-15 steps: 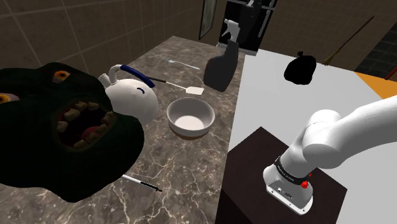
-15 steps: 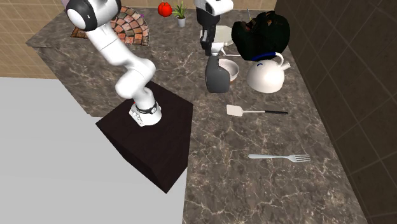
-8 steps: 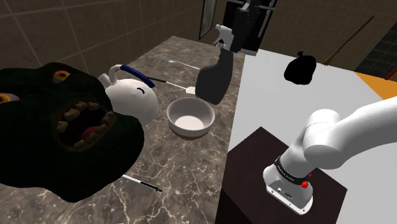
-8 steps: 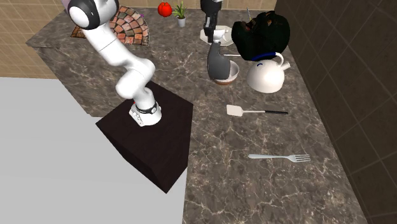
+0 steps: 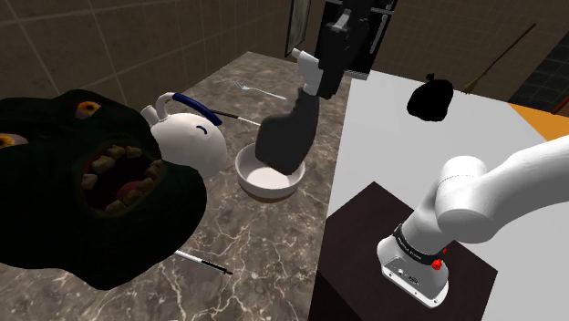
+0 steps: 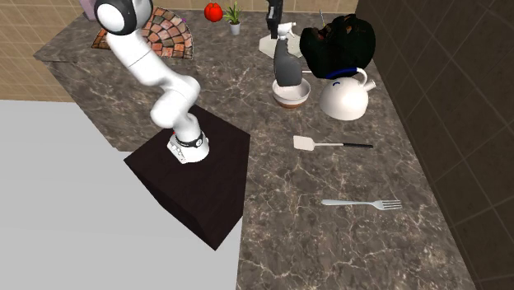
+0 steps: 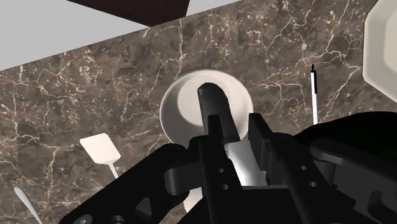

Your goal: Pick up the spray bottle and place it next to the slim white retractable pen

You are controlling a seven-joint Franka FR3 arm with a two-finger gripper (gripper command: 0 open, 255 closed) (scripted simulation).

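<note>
the spray bottle (image 5: 284, 137) is off the counter, a dark grey body under a pale trigger head. it hangs tilted, with its base leaning toward seven o'clock in the shoulder view. the gripper (image 5: 321, 66) has it by the top. in the wrist view the black fingers (image 7: 266, 143) press on either side of the pale head, so the jaws are clamped on the bottle. the base hangs over the white bowl (image 5: 248, 185), and as far as i can judge it is touching the bowl.

so the pick-up looks done, and the carry is only partly done. the slim white pen (image 5: 202, 263) lies on the marble counter (image 5: 264, 274) at about seven o'clock from the bowl in the shoulder view. it is well apart from the bowl and close to the big black toothy toy (image 5: 82, 182). a white kettle (image 5: 193, 141) stands at about ten o'clock from the bowl, off the straight line between bottle and pen.

to my eye three things are left to do: take the bottle on past the bowl toward the pen, bring it down onto the bare marble beside it, and let go. the space between the pen and the toy looks narrow, so the open side of the pen seems the safer spot.
</note>
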